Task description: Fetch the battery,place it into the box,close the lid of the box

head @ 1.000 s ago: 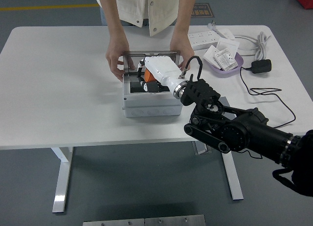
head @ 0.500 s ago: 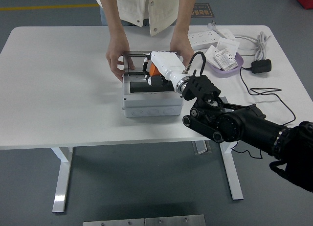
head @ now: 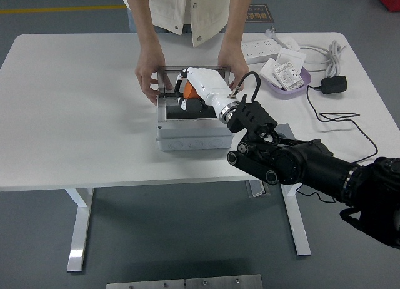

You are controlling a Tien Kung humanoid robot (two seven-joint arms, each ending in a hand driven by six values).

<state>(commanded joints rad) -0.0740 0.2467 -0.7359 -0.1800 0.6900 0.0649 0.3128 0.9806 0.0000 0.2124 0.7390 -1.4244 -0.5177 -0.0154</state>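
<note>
A grey box (head: 194, 137) stands mid-table, and its lid (head: 164, 69) is tipped up at the far side. A person across the table holds the lid with one hand (head: 149, 76) at its left and the other hand (head: 233, 60) at its right. My right hand (head: 185, 94), white with a black arm behind it, reaches from the right into the open box. Its fingers are curled on an orange and black battery (head: 187, 92) just above the box's inside. The dark box floor is bare under it, partly hidden by the hand.
A purple bowl (head: 289, 86) with white packets sits at the right rear. Behind it lie a white power strip (head: 259, 48) and a coiled white cable (head: 335, 51). A black adapter (head: 333, 84) trails a thin black cord along the table's right side.
My right hand with the battery rose toward the box's far right, then came back left and a little lower. The forearm moved slightly left. The person's hands stayed on the lid.
</note>
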